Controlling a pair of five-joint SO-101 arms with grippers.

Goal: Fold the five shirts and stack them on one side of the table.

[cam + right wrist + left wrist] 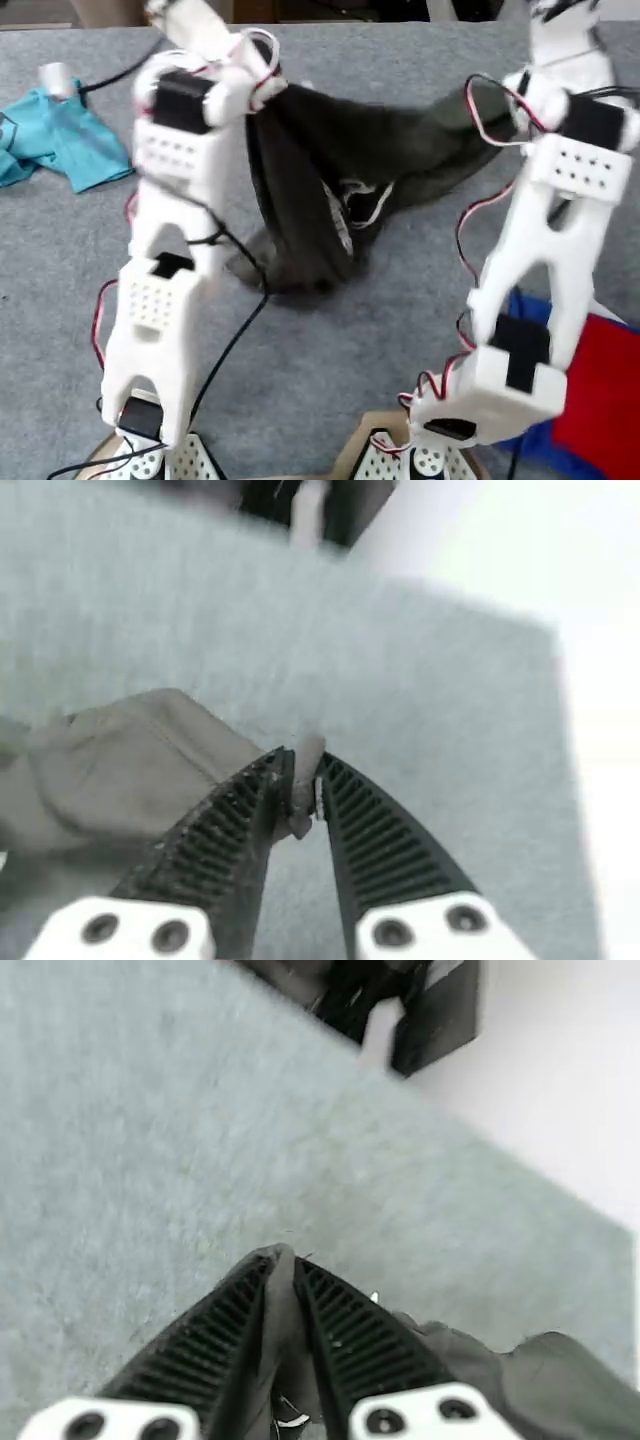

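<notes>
The high camera looks steeply down on the table (330,380) from above the arm bases. Wrist cameras ride close behind the left gripper (283,1258) and right gripper (303,765); all share the dark shirt (300,170).

White plastic shells form the left arm (160,290) and right arm (545,250), with black servo blocks (182,100), perforated panels (580,165) and red, white and black cables (465,230). The left gripper (282,1257) and right gripper (303,765) have black ribbed fingers (200,1345), with white screw-holed mounts (110,1420) just behind.
</notes>
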